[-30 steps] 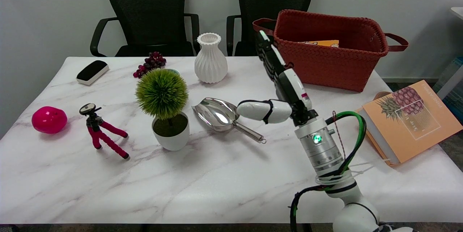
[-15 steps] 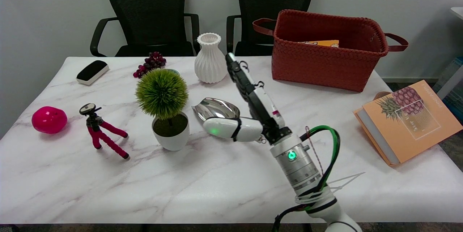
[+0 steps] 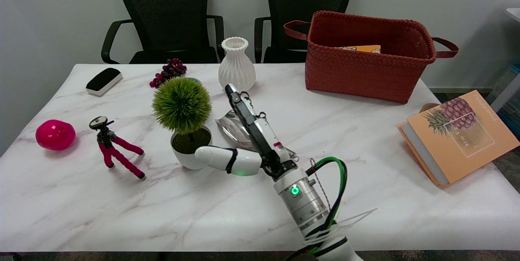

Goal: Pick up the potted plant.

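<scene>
clearly the right hand sits just right of centre in the frame, spread wide and holding nothing: the thumb juts out leftward, low, its tip at or just short of the white pot's near right side, while the fingers stretch up and away toward the upper middle of the picture. that wide spread looks chosen so the pot can pass into the gap between thumb and fingers before they close.

the potted plant stands upright on the marble table, a little left of centre, its round green ball of foliage on a short stem above the pot. with the bushy top wider than the stem, the pot's wall seems the sensible place to take hold, which fits the thumb coming in low.

a metal scoop lies just right of the pot, partly behind the hand, so the fingers must settle between scoop and pot. a white vase stands further back, grapes to its left. a red tripod and a pink ball sit at the left side, well apart from the pot. the woven basket and a pineapple book keep to the right.
</scene>
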Controlling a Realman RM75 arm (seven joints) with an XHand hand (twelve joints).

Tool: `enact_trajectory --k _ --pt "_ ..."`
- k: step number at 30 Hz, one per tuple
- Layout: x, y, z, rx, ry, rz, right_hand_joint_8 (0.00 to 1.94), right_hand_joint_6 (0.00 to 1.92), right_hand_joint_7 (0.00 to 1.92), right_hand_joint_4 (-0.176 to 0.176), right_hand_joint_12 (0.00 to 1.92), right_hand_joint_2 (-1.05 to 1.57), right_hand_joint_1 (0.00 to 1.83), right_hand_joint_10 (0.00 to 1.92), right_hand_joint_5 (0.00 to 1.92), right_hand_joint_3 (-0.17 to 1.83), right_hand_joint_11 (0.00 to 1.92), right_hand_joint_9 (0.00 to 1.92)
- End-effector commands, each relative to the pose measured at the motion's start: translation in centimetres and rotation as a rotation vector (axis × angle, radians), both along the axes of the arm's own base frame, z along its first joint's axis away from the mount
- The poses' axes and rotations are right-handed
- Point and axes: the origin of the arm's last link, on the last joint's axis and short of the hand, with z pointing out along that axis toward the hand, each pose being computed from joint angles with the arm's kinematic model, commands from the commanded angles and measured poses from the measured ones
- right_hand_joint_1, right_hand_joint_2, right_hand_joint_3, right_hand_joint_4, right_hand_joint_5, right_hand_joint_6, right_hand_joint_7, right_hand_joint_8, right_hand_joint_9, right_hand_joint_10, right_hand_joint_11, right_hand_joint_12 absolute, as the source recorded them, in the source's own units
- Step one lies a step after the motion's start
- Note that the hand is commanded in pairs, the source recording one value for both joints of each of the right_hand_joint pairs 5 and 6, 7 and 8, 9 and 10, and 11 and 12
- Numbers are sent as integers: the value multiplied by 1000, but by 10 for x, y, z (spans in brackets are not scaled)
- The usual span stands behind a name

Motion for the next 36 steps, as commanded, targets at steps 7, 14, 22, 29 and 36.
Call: enact_trajectory --k 7,14,22,29,36 --pt "-30 -12 -30 -10 -85 -144 0 0 0 0 0 569 657 0 0 75 0 0" --pt "-39 -16 -22 -45 -111 -176 0 0 0 0 0 591 650 0 0 58 0 0" --pt "-47 -21 -15 -67 -117 -204 0 0 0 0 0 604 648 0 0 48 0 0" --pt "-53 -24 -14 -67 -122 -224 0 0 0 0 0 607 649 0 0 45 0 0" --pt "-57 -25 -17 -56 -130 -243 0 0 0 0 0 602 650 0 0 50 0 0"
